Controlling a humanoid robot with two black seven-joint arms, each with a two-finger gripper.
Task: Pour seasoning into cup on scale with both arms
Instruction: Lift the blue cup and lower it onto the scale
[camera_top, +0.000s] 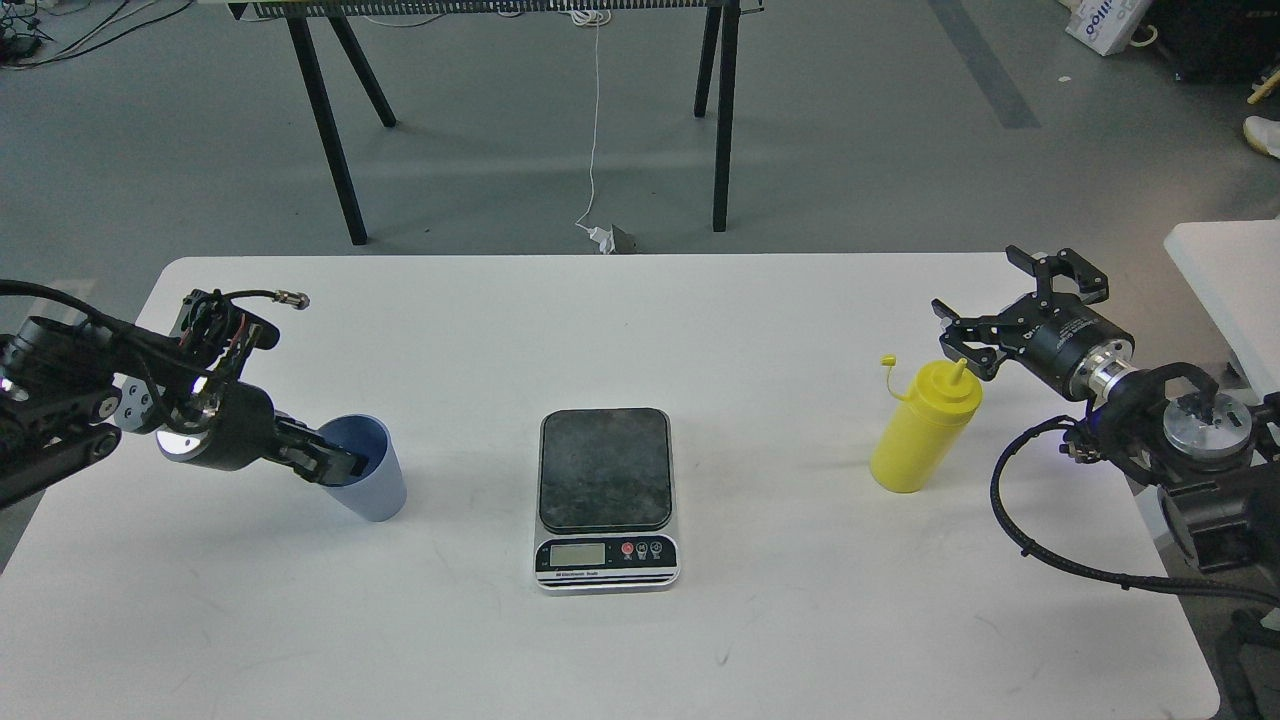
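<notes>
The pale blue cup (372, 488) stands on the white table (640, 330), left of the scale (604, 470), whose dark platform is bare. My left gripper (335, 466) is at the cup's left rim, with its dark fingers over the cup's left wall; I cannot tell the two fingers apart. The yellow seasoning bottle (922, 432) stands upright to the right of the scale, its small cap (886, 361) hanging off to the left. My right gripper (1003, 300) is open and empty, just behind and right of the bottle's nozzle, not touching it.
A second white table (1225, 270) sits at the right edge. A black-legged bench (340, 150) and a white cable (596, 130) are on the floor beyond the table's far edge. My right arm's cable loop (1030, 540) lies over the table's right side.
</notes>
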